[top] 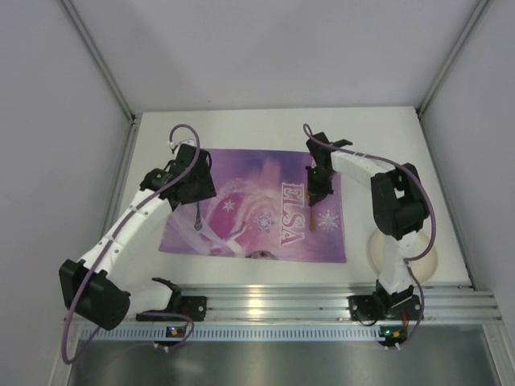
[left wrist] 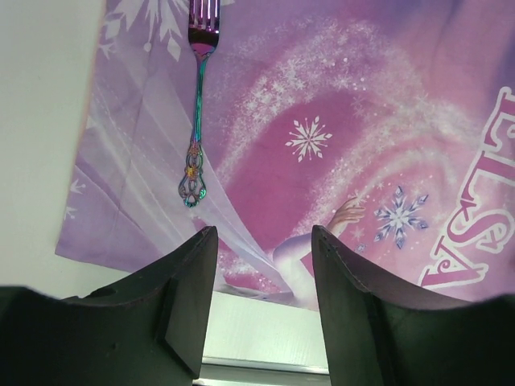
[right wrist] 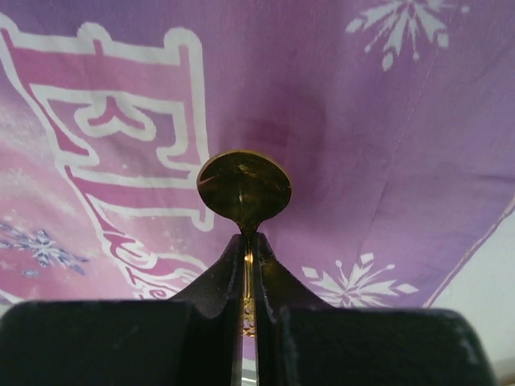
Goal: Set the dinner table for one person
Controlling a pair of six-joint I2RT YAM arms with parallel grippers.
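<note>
Dinner table (top: 241, 129): a large white tabletop filling the work area. Aluminium rails (top: 322, 301) run along its near edge, in front of both arm bases.

Purple ELSA placemat (top: 249, 185): lies flat at the middle of the table, with bare white surface showing on all sides.

Fork (left wrist: 197, 104): iridescent, with an ornate handle end. It lies flat on the left part of the placemat, close to the left border and roughly along it. In the left wrist view the tines point away from the camera.

Left gripper (left wrist: 261, 265): hangs over the left part of the placemat. The jaws stand wide apart with nothing between them. The fork lies ahead of the fingertips, apart from them and untouched.

Right gripper (right wrist: 248, 257): positioned over the right part of the placemat, beside the "ELSA" lettering. The jaws are pressed together on the handle of a gold spoon (right wrist: 245, 186). The spoon's bowl projects beyond the fingertips. Whether the bowl touches the placemat cannot be told.

White plate (top: 372, 249): sits on the bare table to the right of the placemat, near the right arm's base. It is partly hidden by that arm and is well apart from both grippers.
</note>
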